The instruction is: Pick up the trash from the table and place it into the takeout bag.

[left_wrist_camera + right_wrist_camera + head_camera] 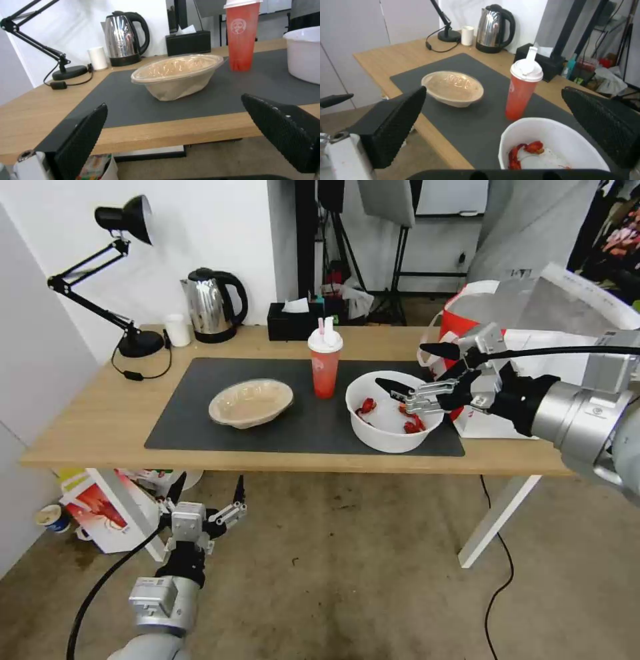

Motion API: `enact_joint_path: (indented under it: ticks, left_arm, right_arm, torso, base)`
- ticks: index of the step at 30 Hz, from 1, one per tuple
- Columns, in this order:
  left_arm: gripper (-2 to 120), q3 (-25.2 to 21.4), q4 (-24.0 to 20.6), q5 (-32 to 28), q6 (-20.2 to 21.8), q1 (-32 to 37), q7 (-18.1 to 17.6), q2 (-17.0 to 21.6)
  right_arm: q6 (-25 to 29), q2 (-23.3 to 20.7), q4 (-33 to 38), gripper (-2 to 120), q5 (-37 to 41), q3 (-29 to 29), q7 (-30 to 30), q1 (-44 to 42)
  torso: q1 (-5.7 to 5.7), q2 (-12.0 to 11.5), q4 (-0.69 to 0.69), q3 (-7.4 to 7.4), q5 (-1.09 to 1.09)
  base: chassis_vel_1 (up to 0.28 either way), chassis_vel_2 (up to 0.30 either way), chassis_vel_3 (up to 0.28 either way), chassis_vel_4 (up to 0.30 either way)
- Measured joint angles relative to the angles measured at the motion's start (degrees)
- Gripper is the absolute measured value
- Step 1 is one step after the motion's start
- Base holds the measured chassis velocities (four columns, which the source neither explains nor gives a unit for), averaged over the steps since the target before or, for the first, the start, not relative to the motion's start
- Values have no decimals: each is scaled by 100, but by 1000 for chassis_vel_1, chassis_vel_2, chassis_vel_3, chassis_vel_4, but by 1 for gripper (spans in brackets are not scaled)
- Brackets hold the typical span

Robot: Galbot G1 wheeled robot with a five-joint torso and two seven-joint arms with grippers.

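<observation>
On the table (100, 413), a dark grey mat (193, 427) carries all three pieces of trash. The shallow beige dish (251, 403) lies left, the red cup with a white lid (325, 363) stands in the middle, and the white bowl with red crayfish shells (390, 417) sits right. My right gripper (402, 365) hovers open at a height well above the bowl's rim. The takeout bag (490, 421) stands at the table's right end, behind my right arm. My left gripper (207, 492) hangs open in front of the table's front edge, facing the dish (176, 75).
Along the back edge stand a black desk lamp (137, 342), a small white cup (177, 330), a steel kettle (212, 305) and a black tissue box (292, 321). A red-and-white bag (100, 510) sits on the floor under the table's left side. A white table leg (497, 513) slants at right.
</observation>
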Motion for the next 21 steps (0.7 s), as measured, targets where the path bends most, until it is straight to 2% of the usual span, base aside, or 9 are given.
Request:
enact_joint_path:
  ticks: [2, 4, 10, 11, 14, 16, 19, 20, 21]
  left_arm:
    - [100, -2, 0, 0, 0, 1, -1, 0]
    - [100, 0, 0, 0, 0, 0, -1, 0]
    - [100, -3, 0, 0, 0, 0, -1, 0]
    - [100, -1, 0, 0, 0, 0, -1, 0]
    - [100, -1, 0, 0, 0, 0, -1, 0]
    - [100, 0, -1, 0, 0, 0, -1, 0]
    - [100, -1, 0, 0, 0, 1, -1, 0]
    - [100, 0, 0, 0, 0, 0, -1, 0]
    - [100, 0, 0, 0, 0, 0, -1, 0]
  right_arm:
    - [-12, 5, -11, 100, 21, -57, 1, 105]
    - [-31, 19, -23, 100, 47, -140, 2, 203]
    - [-50, 42, -53, 100, 75, -249, 8, 333]
    - [-58, 53, -58, 100, 94, -299, 11, 406]
    - [-68, 67, -62, 100, 107, -344, 14, 463]
    - [-123, 201, -157, 100, 175, -683, 74, 758]
    - [-122, 190, -130, 100, 173, -686, 55, 815]
    - [-133, 236, -154, 100, 195, -777, 74, 927]
    - [-151, 283, -185, 100, 218, -877, 97, 1014]
  torso:
    - [1, 0, 4, 0, 3]
    - [0, 0, 1, 0, -4]
    - [0, 0, 2, 0, 4]
    - [0, 1, 0, 0, -2]
    - [0, 1, 1, 0, -1]
    - [0, 1, 1, 0, 3]
    - [1, 0, 5, 1, 2]
    - [0, 0, -2, 0, -4]
    - [0, 0, -1, 0, 2]
  base:
    - [0, 0, 0, 0]
    - [0, 0, 0, 0]
    - [0, 0, 0, 0]
    - [0, 0, 0, 0]
    - [0, 0, 0, 0]
    - [0, 0, 0, 0]
    - [0, 0, 0, 0]
    - [0, 0, 0, 0]
    - [0, 0, 0, 0]
